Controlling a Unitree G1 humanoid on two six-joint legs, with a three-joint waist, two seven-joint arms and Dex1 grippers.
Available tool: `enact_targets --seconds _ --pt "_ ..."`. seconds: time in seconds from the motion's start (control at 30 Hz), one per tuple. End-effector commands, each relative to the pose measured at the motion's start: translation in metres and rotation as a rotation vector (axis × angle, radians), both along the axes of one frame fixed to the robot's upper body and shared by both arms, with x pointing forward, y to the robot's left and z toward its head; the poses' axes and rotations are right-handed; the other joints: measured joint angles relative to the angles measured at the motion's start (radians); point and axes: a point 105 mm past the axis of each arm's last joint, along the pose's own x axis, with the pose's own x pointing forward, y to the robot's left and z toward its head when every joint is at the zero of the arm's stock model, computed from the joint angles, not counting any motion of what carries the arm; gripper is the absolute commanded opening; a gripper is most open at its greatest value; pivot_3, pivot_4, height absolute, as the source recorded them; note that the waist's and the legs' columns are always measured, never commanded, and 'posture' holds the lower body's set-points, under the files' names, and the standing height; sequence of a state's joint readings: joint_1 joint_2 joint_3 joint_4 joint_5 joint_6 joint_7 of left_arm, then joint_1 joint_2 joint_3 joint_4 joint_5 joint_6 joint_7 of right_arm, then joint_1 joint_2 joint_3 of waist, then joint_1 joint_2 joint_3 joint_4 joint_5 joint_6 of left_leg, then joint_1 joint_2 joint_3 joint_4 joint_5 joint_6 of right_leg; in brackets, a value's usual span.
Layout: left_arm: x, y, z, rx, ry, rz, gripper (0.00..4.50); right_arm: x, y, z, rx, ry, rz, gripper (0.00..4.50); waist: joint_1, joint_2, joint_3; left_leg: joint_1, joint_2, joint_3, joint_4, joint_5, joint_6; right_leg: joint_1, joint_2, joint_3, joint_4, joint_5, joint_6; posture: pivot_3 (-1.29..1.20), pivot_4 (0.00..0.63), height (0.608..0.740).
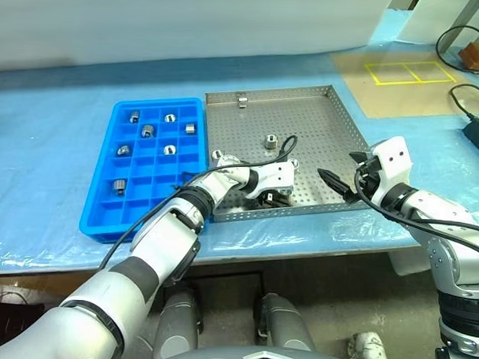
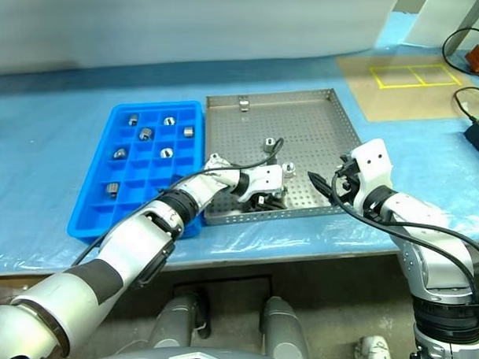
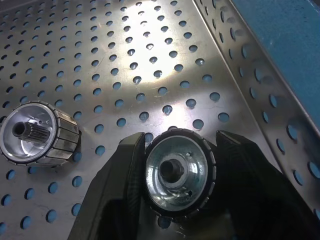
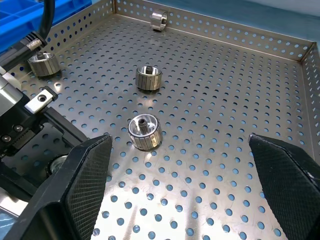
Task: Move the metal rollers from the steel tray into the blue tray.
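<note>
With my left gripper (image 3: 180, 165) low over the large perforated grey steel tray (image 1: 320, 119), its jaws sit closed against both sides of a small silvery metal roller (image 3: 179, 172) near the tray's front rim. My right gripper (image 4: 182, 175) hovers beside it, jaws wide and empty. Several rollers already lie in compartments of the bright blue plastic tray (image 1: 97, 214) on the table (image 1: 52, 126).

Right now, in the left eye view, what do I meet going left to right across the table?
Blue tray → steel tray → right hand → yellow taped rectangle.
</note>
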State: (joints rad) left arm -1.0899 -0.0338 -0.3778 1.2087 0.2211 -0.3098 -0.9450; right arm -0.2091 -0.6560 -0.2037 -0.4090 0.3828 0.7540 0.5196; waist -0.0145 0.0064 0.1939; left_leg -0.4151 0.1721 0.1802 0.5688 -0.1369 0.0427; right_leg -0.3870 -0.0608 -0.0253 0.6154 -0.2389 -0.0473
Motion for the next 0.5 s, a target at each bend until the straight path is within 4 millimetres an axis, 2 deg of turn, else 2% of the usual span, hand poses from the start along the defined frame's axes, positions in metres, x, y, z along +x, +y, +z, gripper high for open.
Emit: enact_targets --seconds 0.03,0.1,0.27,0.37,0.47,0.5 --pt "-0.001 0.001 0.002 0.006 0.0 -0.021 2.17 -0.002 0.006 0.012 -0.006 -0.053 0.022 4.5 0.0 0.0 0.0 0.001 0.0 0.0 0.0 0.0 0.0 0.001 0.0 0.0 0.0 0.0 0.0 -0.47 0.15 0.74" --pt "0.005 0.001 0.003 0.007 -0.023 0.023 1.91 -0.002 0.007 0.012 -0.007 -0.053 0.026 4.5 0.0 0.0 0.0 0.001 0.0 0.0 0.0 -0.002 -0.002 0.001 0.0 0.0 0.0 0.0 0.0 -0.46 0.15 0.74" --pt "0.008 0.006 0.008 -0.015 -0.029 0.033 1.9 -0.002 0.013 0.013 0.006 -0.048 0.054 4.5 0.0 0.0 0.0 0.001 0.0 0.0 0.0 -0.002 -0.002 0.002 0.0 0.0 -0.001 0.0 0.0 -0.46 0.15 0.74" --pt "0.019 0.01 0.034 -0.126 -0.078 0.075 1.9 -0.009 0.026 0.013 0.021 -0.032 0.126 4.5 -0.001 0.0 0.0 0.001 0.0 0.0 -0.001 -0.001 -0.002 0.001 0.0 0.0 -0.002 0.0 0.0 -0.45 0.15 0.74" --pt "0.017 0.024 0.062 -0.227 -0.09 0.017 1.9 -0.016 0.04 0.012 0.024 -0.009 0.2 4.5 -0.001 0.0 0.0 0.0 0.0 0.0 -0.002 0.0 0.0 0.0 0.0 0.0 -0.002 0.0 0.0 -0.44 0.15 0.74" --pt "0.015 0.035 0.072 -0.253 -0.098 0.002 1.9 -0.018 0.047 0.012 0.021 -0.002 0.242 4.5 -0.001 0.001 0.0 0.0 0.0 0.0 -0.003 0.0 0.0 0.0 0.0 0.0 -0.003 0.0 0.0 -0.42 0.15 0.74"
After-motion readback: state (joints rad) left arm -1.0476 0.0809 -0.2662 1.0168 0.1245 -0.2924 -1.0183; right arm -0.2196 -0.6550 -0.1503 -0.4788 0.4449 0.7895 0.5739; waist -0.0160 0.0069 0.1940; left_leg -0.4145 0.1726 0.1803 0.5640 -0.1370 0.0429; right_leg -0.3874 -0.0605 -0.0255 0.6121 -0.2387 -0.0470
